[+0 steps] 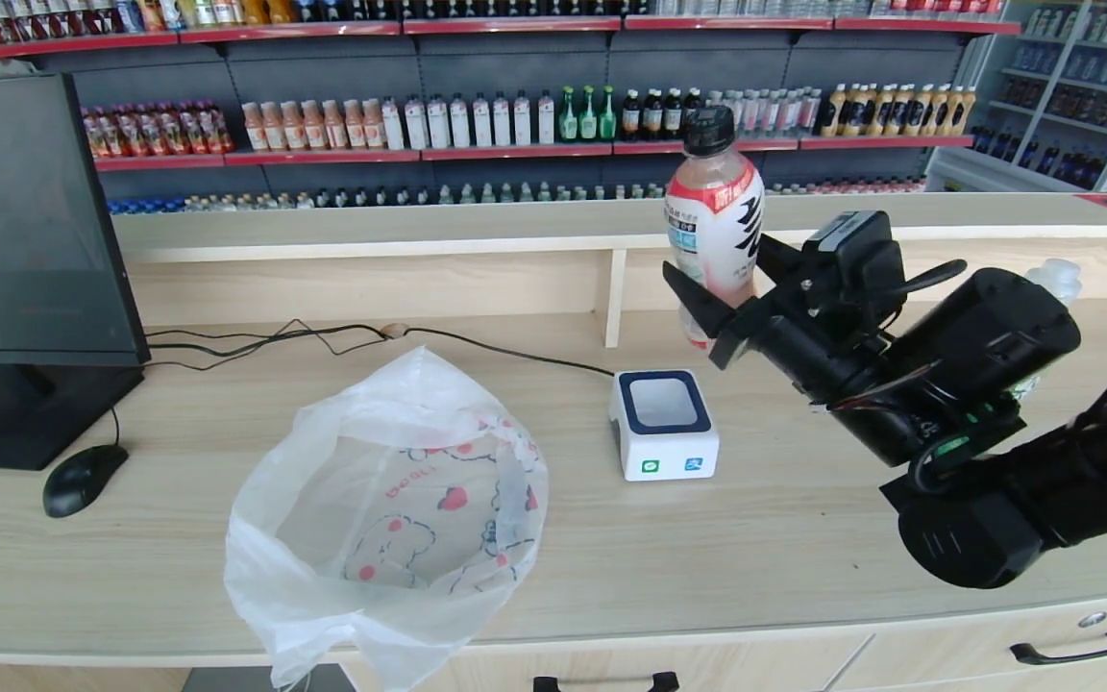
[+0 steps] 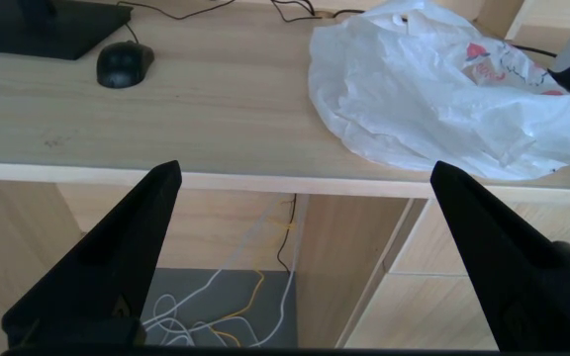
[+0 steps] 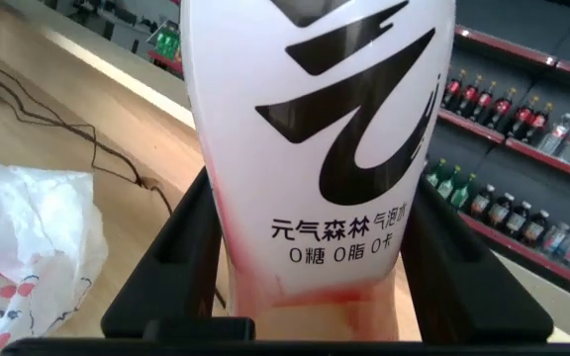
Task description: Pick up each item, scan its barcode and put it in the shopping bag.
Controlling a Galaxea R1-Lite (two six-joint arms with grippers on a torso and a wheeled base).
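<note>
Monitor (image 1: 30,221) on a black stand fills the far left of the worktop (image 1: 755,538), with a black mouse (image 1: 83,478) just near of its base. The left tool (image 2: 307,173) hangs on the near side below the worktop's edge, its fingers wide apart with nothing between them. A thin black cable (image 1: 323,333) runs along the far part of the worktop to the scanner (image 1: 664,423). The white shopping bag (image 1: 390,519) lies open at the near centre, mouth up. Right of it the scanner sits face up, between the bag and the bottle (image 1: 715,221). The bottle is held roughly upright in the air, above and right of the scanner, with the right tool (image 1: 731,279) clamped on its lower body. A second, clear bottle (image 1: 1058,279) shows behind the right arm.
</note>
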